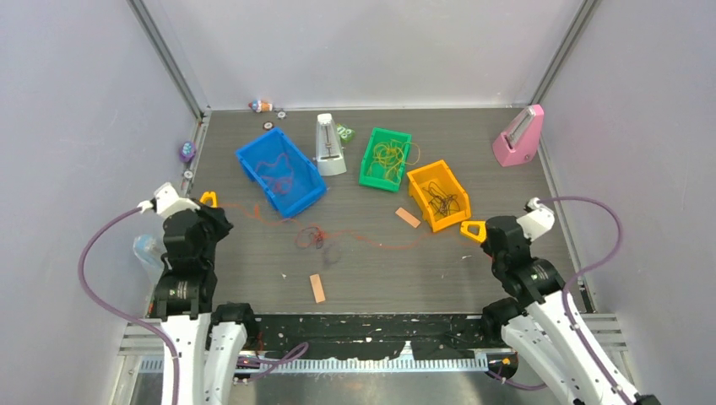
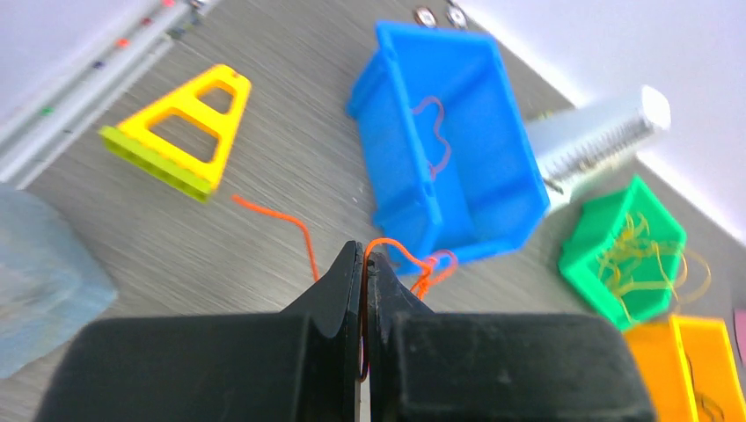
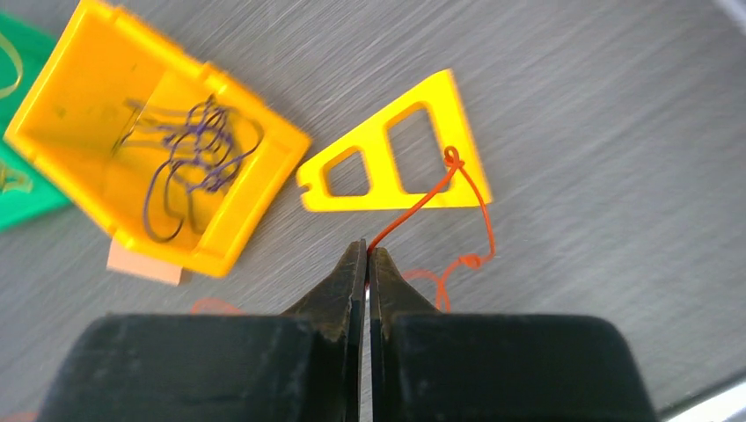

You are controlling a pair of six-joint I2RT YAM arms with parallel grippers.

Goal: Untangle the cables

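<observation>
A small tangle of cables (image 1: 317, 239), orange with a dark loop, lies mid-table. One orange cable (image 1: 390, 245) trails out of it to both sides. In the left wrist view my left gripper (image 2: 363, 254) is shut on that orange cable (image 2: 398, 250), which loops out of the tips toward a knot by the blue bin (image 2: 457, 141). My right gripper (image 3: 367, 250) is shut on the other orange end (image 3: 413, 209), which rises to a knot over a yellow triangle piece (image 3: 400, 154). Sorted cables lie in bins: yellow in the green bin (image 1: 386, 158), dark purple in the orange bin (image 1: 437, 194).
A white metronome (image 1: 328, 145) stands between the blue bin (image 1: 280, 171) and the green one, a pink metronome (image 1: 518, 137) at the back right. Two tan strips (image 1: 317, 288) (image 1: 408, 217) lie on the table. Another yellow triangle (image 2: 180, 132) sits by my left gripper.
</observation>
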